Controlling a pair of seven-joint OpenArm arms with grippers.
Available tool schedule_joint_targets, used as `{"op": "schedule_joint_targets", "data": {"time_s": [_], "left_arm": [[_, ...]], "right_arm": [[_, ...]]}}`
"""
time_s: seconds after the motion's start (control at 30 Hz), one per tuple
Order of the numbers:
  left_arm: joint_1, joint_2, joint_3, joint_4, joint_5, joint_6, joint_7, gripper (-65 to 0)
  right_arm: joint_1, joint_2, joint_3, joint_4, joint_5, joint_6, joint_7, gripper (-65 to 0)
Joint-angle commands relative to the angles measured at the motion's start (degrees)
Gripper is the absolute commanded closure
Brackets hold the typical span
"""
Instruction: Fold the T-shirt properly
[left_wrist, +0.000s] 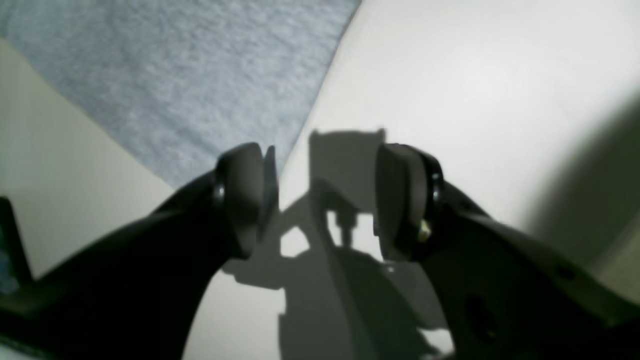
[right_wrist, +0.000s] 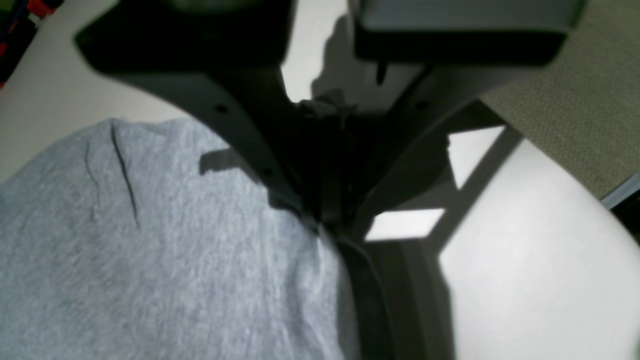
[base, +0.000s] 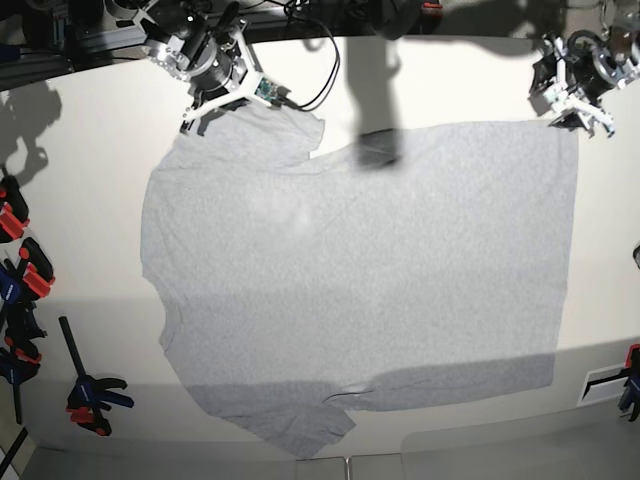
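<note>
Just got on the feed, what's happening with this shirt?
The right gripper is closed on an edge of the grey T-shirt, by the sleeve at the top left of the base view. The left gripper is open over the shirt's top right corner there, holding nothing. The shirt lies spread out on the white table, not yet folded.

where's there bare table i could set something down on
In the base view, there is bare table between the T-shirt and the clamps at the left edge, and more beyond the shirt, between the two hands. It's crowded around the right hand, which is on the fabric.
</note>
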Motion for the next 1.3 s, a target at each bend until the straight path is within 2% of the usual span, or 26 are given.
{"op": "schedule_joint_targets", "data": {"time_s": [0.0, 0.13, 0.33, 0.43, 0.6, 0.7, 0.83, 0.9, 0.97, 1.0, 1.17, 1.27], "left_arm": [[-1.6, -1.3, 0.5, -0.2, -0.6, 0.9, -0.5, -33.1], [-6.8, -2.3, 4.3, -3.1, -0.6, 0.8, 3.6, -33.1], [-8.0, -9.0, 11.1, -8.8, -0.4, 0.8, 5.2, -33.1], [-8.3, -10.4, 13.8, -11.6, 2.4, 0.9, 5.2, -33.1], [-9.1, -9.6, 14.7, -14.6, 2.4, 0.9, 4.1, -31.6], [-9.4, -7.9, 14.7, -14.6, 2.4, 1.0, 3.2, -27.0], [-9.8, -5.2, 14.6, -14.6, 2.4, 4.9, 2.8, -18.8], [-9.7, -4.7, 14.6, -14.6, 2.4, 5.0, 2.9, -12.1], [-9.7, -4.5, 14.6, -14.6, 2.4, 5.0, 4.6, -1.7], [-9.7, -4.6, 14.6, -14.6, 2.4, 5.0, 5.6, 0.0], [-9.6, -4.6, 14.6, -14.4, 1.5, 5.0, 8.1, 0.0], [-8.7, -4.6, 14.6, -12.2, -7.8, 5.0, 14.3, 0.0]], "right_arm": [[-0.5, 0.7, 0.2, -0.7, -0.7, 0.5, -4.8, 0.0], [-0.5, 0.6, 0.2, -0.7, -0.6, 0.5, -6.3, 0.0], [-0.5, 0.6, 0.2, -0.7, -0.6, 0.5, -6.3, 0.0], [-0.5, 0.6, 0.2, -0.7, -0.7, 0.5, -6.3, 0.0], [-0.5, 0.6, 0.2, -0.7, -0.6, 0.5, -6.3, 0.0], [-0.5, 0.6, 0.2, -0.7, -0.6, 0.5, -6.3, 0.0], [-0.5, 0.6, 0.2, -0.7, -0.6, 0.4, -6.3, 0.0], [-0.5, 0.6, 0.2, -0.7, -0.6, 0.4, -6.3, 0.0], [-0.5, 0.6, 0.2, -0.7, -0.7, 0.4, -6.3, 0.0], [-0.5, 0.6, 0.2, -0.7, -0.7, 0.4, -6.3, 0.0], [-0.6, 0.6, 0.2, -0.7, -0.7, -0.4, -6.7, 0.0], [-1.4, 0.7, 0.2, 0.5, -1.3, -1.3, -6.7, 0.0]]}}
